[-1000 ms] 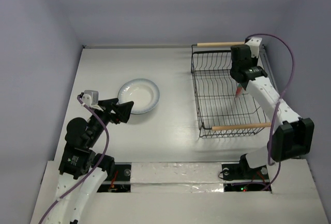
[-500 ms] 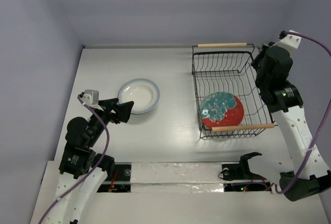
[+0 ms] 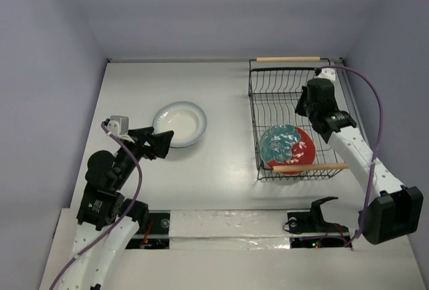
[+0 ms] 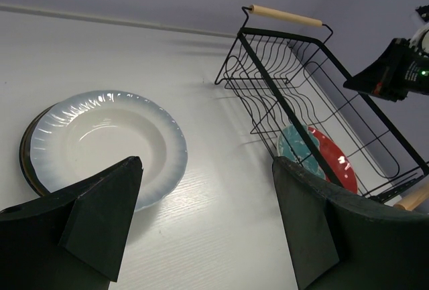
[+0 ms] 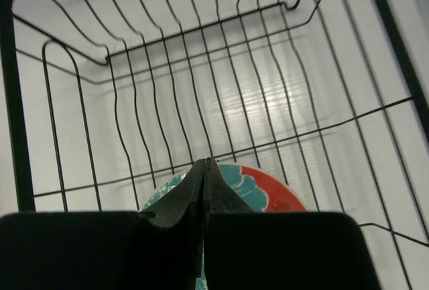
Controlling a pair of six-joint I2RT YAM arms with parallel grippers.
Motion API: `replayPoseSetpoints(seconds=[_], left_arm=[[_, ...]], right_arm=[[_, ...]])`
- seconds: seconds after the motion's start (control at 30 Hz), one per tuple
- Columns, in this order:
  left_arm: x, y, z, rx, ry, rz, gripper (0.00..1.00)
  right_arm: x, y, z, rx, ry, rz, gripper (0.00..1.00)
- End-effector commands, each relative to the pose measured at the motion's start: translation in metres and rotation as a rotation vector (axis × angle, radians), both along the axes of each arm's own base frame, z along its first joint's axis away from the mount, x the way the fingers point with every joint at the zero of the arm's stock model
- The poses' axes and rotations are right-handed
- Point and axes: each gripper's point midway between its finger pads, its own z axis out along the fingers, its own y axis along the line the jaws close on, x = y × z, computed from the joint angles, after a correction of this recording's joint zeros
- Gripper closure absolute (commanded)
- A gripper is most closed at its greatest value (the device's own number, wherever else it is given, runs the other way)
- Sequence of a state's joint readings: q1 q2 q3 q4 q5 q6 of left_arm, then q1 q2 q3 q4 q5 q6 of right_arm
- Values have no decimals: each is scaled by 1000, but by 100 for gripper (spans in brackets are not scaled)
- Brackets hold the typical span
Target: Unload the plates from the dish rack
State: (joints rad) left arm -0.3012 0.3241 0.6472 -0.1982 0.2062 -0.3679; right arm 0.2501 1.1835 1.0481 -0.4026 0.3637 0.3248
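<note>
The red plate (image 3: 288, 146) lies at the rack's (image 3: 252, 102) near end. The right gripper (image 5: 204, 169) hangs over the rack, jaws pressed together, empty. The white plate (image 3: 179, 124) sits on the table (image 3: 221, 102) by the left gripper (image 3: 166, 144), whose jaws are spread.

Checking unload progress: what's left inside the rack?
One red plate lies at the near end of the rack, partly under the near handle. The right gripper, shut, points at it. The rest shows bare wire; the arm covers a strip.
</note>
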Motion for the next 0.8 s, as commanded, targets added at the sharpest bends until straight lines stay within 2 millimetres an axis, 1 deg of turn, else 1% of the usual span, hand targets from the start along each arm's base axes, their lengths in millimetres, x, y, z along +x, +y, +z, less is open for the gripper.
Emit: replayPoseSetpoints(seconds=[0.0, 0.03, 0.1, 0.13, 0.17, 0.2, 0.23, 0.27, 0.33, 0.37, 0.43, 0.47, 0.5, 0.6, 0.77], left_arm=[[1, 0, 12, -12, -49, -2, 24], [0, -1, 12, -13, -53, -5, 24], [-1, -1, 14, -16, -57, -10, 24], [-1, -1, 14, -16, -59, -11, 24], [-2, -1, 15, -16, -64, -11, 24], [-2, -1, 15, -17, -67, -11, 24], [-3, -1, 15, -18, -68, -11, 24], [-3, -1, 17, -19, -73, -11, 24], [-5, 0, 18, -21, -78, -11, 24], [-5, 0, 17, -21, -80, -10, 24], [-7, -1, 20, -25, -89, -16, 24], [-7, -1, 20, -26, -88, -17, 24], [-8, 0, 20, -26, -91, -14, 24], [-10, -1, 21, -28, -99, -22, 23], [-12, -3, 23, -33, -105, -29, 23]], right_arm=[[6, 23, -2, 83, -18, 80, 100], [5, 21, -12, 87, 11, 78, 97], [4, 22, -24, 85, 47, 80, 95], [5, 20, -34, 87, 70, 75, 94], [4, 26, -39, 103, 82, 102, 91], [6, 24, -44, 109, 96, 103, 87], [6, 28, -57, 113, 140, 117, 84], [7, 33, -61, 124, 157, 146, 77], [9, 38, -74, 131, 194, 163, 73], [10, 38, -89, 123, 235, 161, 71], [10, 39, -106, 118, 289, 160, 71], [10, 44, -118, 130, 326, 177, 71], [9, 46, -125, 136, 342, 186, 71], [11, 49, -138, 146, 379, 194, 70], [13, 49, -148, 136, 420, 190, 69]])
